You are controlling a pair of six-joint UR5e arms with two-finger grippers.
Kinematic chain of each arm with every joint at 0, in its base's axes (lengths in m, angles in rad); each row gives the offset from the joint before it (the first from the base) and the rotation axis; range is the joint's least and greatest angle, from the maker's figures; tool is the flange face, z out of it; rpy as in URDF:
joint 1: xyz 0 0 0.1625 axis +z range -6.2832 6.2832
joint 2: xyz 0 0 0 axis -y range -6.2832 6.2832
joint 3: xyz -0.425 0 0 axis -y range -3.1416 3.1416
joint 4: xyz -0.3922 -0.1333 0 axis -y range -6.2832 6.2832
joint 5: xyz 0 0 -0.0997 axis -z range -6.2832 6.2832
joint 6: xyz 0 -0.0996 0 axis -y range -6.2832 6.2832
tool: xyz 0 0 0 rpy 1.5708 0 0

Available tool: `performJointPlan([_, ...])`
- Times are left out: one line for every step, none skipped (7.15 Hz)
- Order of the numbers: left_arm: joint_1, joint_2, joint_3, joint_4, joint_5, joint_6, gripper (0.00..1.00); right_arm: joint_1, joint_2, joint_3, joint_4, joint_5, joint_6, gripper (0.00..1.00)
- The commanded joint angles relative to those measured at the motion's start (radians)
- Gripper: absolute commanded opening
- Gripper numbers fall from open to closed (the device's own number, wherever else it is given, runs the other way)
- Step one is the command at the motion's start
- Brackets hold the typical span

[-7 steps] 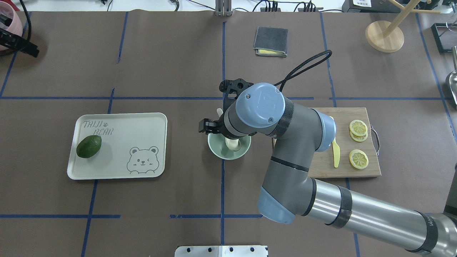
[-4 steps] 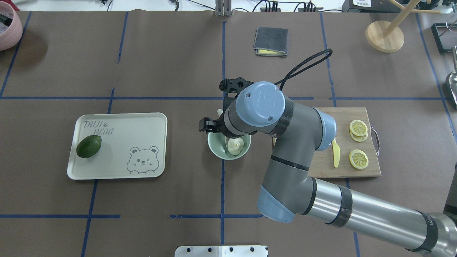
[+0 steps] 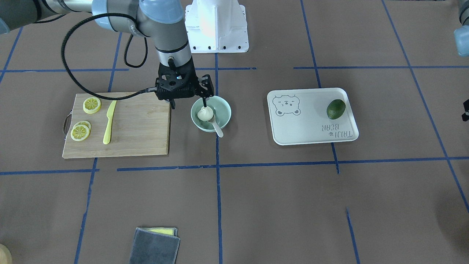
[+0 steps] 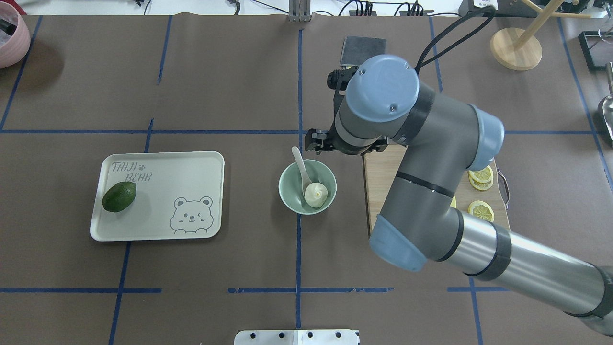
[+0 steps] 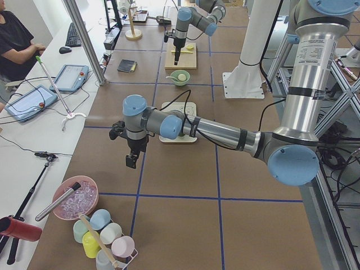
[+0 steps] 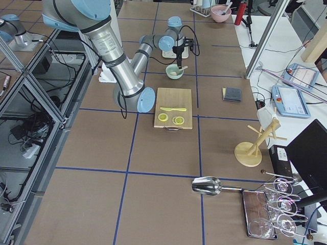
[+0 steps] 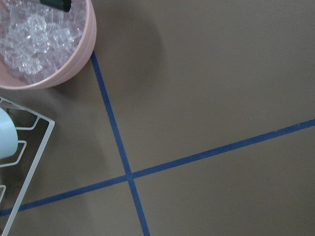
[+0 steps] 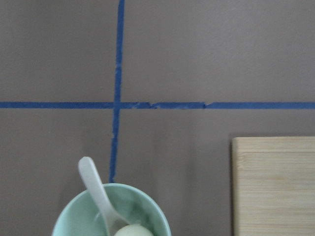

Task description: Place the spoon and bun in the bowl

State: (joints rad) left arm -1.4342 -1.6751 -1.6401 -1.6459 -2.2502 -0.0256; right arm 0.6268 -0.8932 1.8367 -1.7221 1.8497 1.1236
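Bun (image 4: 315,194) is in the bowl (image 4: 289,190), peak up, below the right gripper (image 3: 188,105). Spoon (image 4: 300,165) is in the same bowl. Its scoop is down inside against the bun, and its handle leans on the rim and pokes out past it on the side away from the robot base.

Right jaws are apart, with nothing between them, and raised off the table. In the front view one finger (image 3: 205,101) lines up over the bun's peak. The other lines up with the near corner of the cutting board (image 3: 139,124). The right side view shows the jaws hanging above the bowl, not in it. The right wrist cam shows the bowl's far rim, the spoon handle, part of the bun and a board corner at the bottom of frame, with no fingers in view.

Around the right jaws:
- The bowl sits under one finger's side and the cutting board under the other's, with a strip of bare table between them.
- On the board, going away from the jaws, are the yellow knife (image 3: 109,123) and then the lemon slices (image 3: 91,105).
- The bear tray (image 4: 191,167) is past the bowl, well apart from the jaws. A green fruit (image 4: 119,196) lies at the tray's end farthest from them.
- A grey cloth (image 3: 155,247) lies well apart on the operators' side.

Left gripper (image 5: 131,159) hangs over bare table, well apart from the bowl. Its jaws are apart. Its wrist cam shows a pink bowl of ice (image 7: 84,51) below and off to one side. Just beside that is a white wire rack (image 7: 29,147) corner with a pale blue cup (image 7: 6,137), and a blue tape cross lies underneath.
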Motion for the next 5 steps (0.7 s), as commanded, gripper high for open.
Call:
performJointPlan([-0.052,0.015,0.011,0.005,-0.025,0.001,1.0,0.178,-0.082,0.05,-0.06,0.15,-0.21,1.0])
performJointPlan([-0.061,0.015,0.011,0.011,-0.026,0.022,1.0,0.256,-0.128,0.05,-0.057,0.213,-0.317,1.0])
performJointPlan([-0.075,0.017,0.025,0.021,-0.031,0.088,1.0,0.348,-0.183,0.05,-0.057,0.291,-0.432,1.0])
performJointPlan([-0.087,0.018,0.04,0.053,-0.069,0.14,1.0,0.431,-0.249,0.05,-0.056,0.34,-0.556,1.0])
performJointPlan([-0.089,0.035,0.034,0.072,-0.098,0.147,1.0,0.497,-0.31,0.05,-0.056,0.373,-0.664,1.0])
